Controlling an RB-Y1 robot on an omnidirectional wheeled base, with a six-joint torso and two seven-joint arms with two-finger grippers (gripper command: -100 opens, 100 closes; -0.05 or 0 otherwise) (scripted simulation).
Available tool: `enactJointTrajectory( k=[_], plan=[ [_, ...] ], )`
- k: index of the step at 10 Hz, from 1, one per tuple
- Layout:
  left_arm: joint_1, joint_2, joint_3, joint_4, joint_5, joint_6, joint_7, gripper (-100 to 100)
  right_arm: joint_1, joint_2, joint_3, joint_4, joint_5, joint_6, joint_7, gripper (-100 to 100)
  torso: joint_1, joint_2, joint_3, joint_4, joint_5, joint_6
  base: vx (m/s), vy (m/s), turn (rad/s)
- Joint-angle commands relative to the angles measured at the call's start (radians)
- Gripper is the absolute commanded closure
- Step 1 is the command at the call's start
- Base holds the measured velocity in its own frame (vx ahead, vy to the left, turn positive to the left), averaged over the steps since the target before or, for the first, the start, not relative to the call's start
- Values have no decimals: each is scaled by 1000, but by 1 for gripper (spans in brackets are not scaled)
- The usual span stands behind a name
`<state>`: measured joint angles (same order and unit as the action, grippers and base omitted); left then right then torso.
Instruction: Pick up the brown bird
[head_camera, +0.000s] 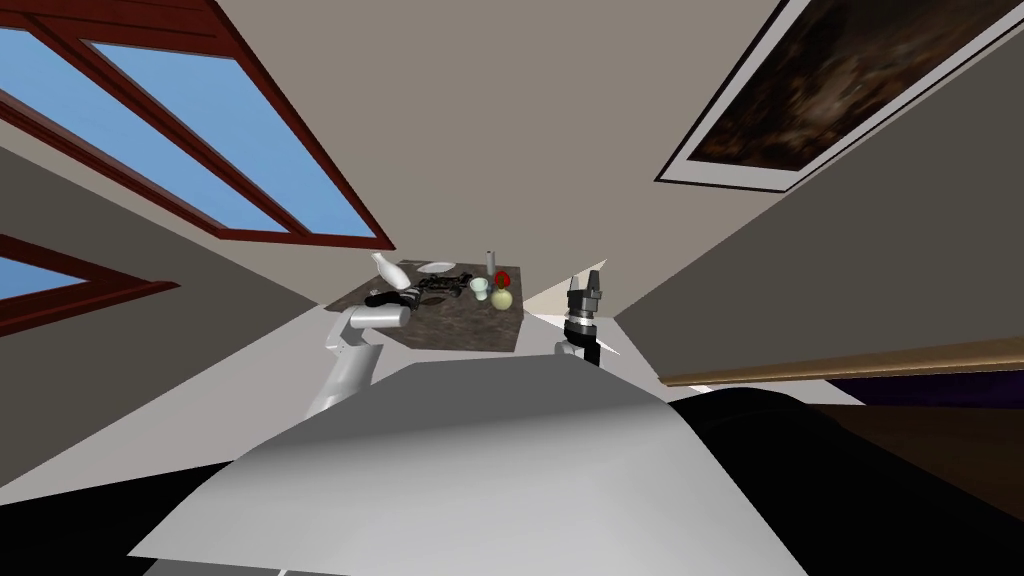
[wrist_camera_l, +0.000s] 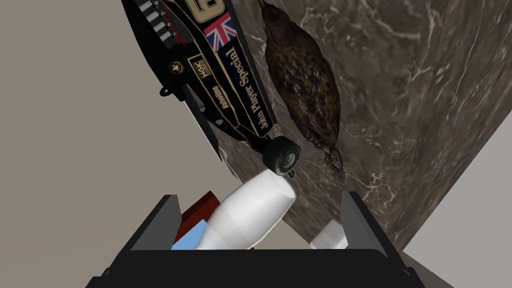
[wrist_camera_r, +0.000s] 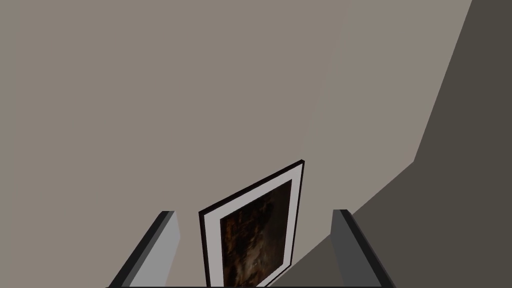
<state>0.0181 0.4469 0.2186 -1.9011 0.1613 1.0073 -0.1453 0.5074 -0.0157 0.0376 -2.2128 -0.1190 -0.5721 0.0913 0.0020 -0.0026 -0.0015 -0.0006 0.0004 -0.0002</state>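
Note:
The brown speckled bird (wrist_camera_l: 302, 82) lies on the dark marbled table top (wrist_camera_l: 415, 100), right beside a black toy racing car (wrist_camera_l: 216, 75). My left gripper (wrist_camera_l: 260, 220) is open and points at them, a short way short of the bird. A white bottle (wrist_camera_l: 250, 212) shows between its fingers with gaps on both sides. In the head view the left gripper (head_camera: 398, 296) is over the table's (head_camera: 470, 330) left part, near the white bottle (head_camera: 388, 269) and the car (head_camera: 442, 285). My right gripper (head_camera: 589, 281) is raised to the right of the table, open and holding nothing.
Further along the table stand a white plate (head_camera: 435, 267), a grey cylinder (head_camera: 490, 261), a pale cup (head_camera: 480, 288) and a yellow-green vase (head_camera: 501, 298) with a red flower. A small white thing (wrist_camera_l: 327, 237) lies by the left gripper's finger. A wall rises behind the table.

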Motion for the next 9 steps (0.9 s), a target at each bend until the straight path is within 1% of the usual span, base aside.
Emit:
enactJointTrajectory(
  k=[1,2,3,4,5,6,7,8,9],
  plan=[
    [-7,1,3,5,6,45,-1,-100,0,0,0,0,0,0,0,0,0,0,0,0,0,0,32,28,-33],
    [-27,2,9,23,17,78,-3,-100,0,0,0,0,0,0,0,0,0,0,0,0,0,0,49,34,-41],
    [-27,2,9,23,17,100,-3,-100,0,0,0,0,0,0,0,0,0,-1,0,0,0,0,45,34,-24],
    [-45,2,14,40,28,133,-5,-100,0,0,0,0,0,0,0,0,0,-1,0,0,0,0,43,39,-42],
    [-45,2,14,40,28,153,-5,-100,0,0,0,0,0,0,0,0,1,-1,0,0,0,0,40,34,-30],
    [-62,1,19,57,39,186,-6,-100,0,0,0,0,0,0,0,0,0,0,0,0,0,0,42,39,-43],
    [-62,1,19,57,39,202,-6,-100,0,0,0,0,0,0,0,0,1,0,0,0,0,0,37,36,-25],
    [-77,0,22,73,50,238,-8,-100,0,0,0,0,0,0,0,0,0,0,0,0,0,0,60,39,-39],
    [-77,0,22,73,50,246,-8,-100,0,0,0,0,0,0,0,0,1,-1,-1,0,0,0,46,36,-22]
  ],
)
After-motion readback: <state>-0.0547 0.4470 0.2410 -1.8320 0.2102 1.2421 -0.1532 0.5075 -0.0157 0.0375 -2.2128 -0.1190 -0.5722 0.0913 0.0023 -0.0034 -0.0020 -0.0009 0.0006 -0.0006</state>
